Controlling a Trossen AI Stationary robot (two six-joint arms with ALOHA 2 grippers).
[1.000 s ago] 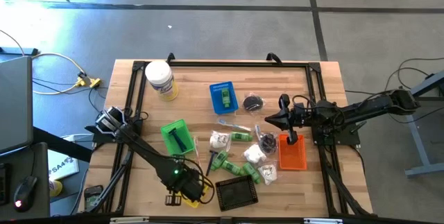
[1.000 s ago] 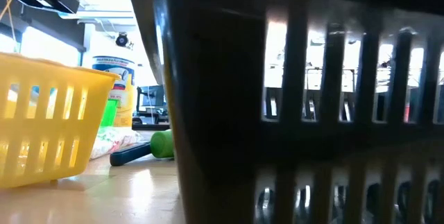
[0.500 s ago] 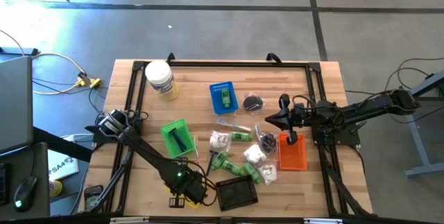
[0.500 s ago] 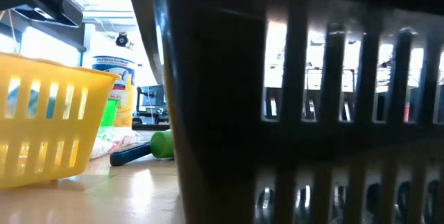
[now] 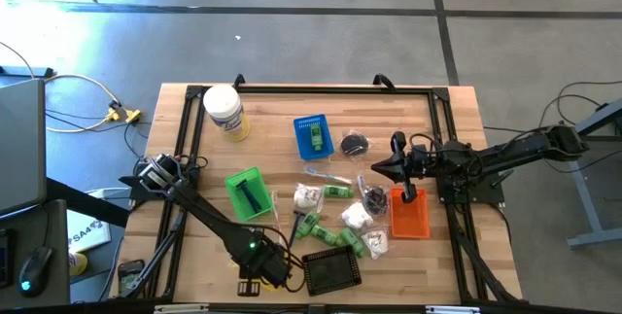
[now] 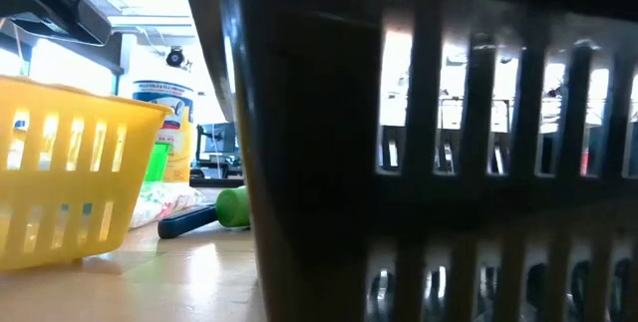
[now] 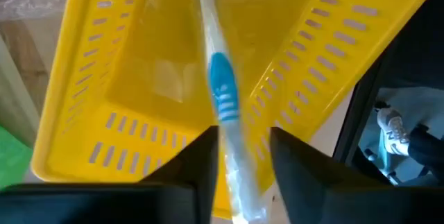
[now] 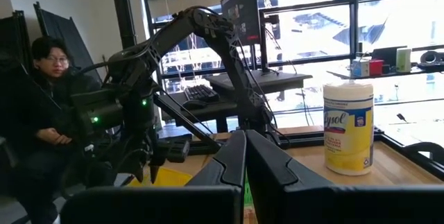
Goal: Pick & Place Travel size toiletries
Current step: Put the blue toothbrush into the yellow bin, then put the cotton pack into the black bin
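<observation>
Yellow basket [image 7: 139,99] sitting under left tool [image 7: 239,158] releasing blue toothbrush [image 7: 223,106], right tool [image 8: 244,156] pressed together, basket mostly hidden overhead.

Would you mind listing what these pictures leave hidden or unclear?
- Yellow basket: in the high view the left pincer covers nearly all of it.
- Black basket: fills the low view, hiding most of the table behind it.
- Toothbrush between the left pincer's fingers: its lower end is cut off by the left wrist view's edge.
- Right pincer: shut; its own view shows nothing held.
</observation>
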